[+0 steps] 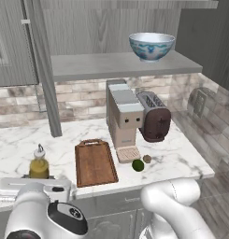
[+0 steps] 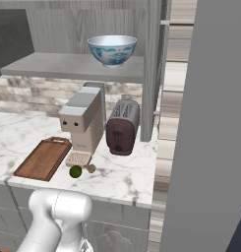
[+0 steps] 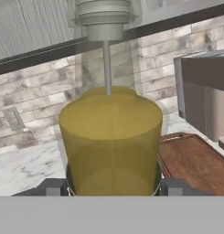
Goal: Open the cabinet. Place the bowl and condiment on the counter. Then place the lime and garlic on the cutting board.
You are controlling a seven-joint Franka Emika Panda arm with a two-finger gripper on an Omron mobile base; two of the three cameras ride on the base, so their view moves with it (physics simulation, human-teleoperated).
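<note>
A white marble bench (image 1: 22, 140) runs under a brick backsplash, with the grey cabinet (image 1: 13, 42) above it standing open. On its shelf (image 1: 88, 65) sits the bowl (image 1: 151, 45), upright, directly over the toaster (image 1: 154, 116).

The left base view shows the condiment (image 1: 39, 164) held up above the bench well left of the coffee machine (image 1: 125, 116), at the near edge, with the white hand just in front of it. The hand view has the bottle (image 3: 111, 141) close up between the jaws (image 3: 112, 186), a finger (image 3: 51, 186) at each side; they are closed on its base and hold it. The right base view shows the open cabinet door nearly edge-on, as a narrow wood-grained upright right of the bowl.

The board (image 1: 94, 163) lies flat just left of the coffee machine, handle toward the wall. The lime (image 1: 138, 165) and garlic (image 1: 147, 158) rest on the bench in front of the machine, near each other, off the board. The toaster touches or nearly touches the machine's right side.

Bare marble lies between bottle and board, and right of the garlic to the bench end.
</note>
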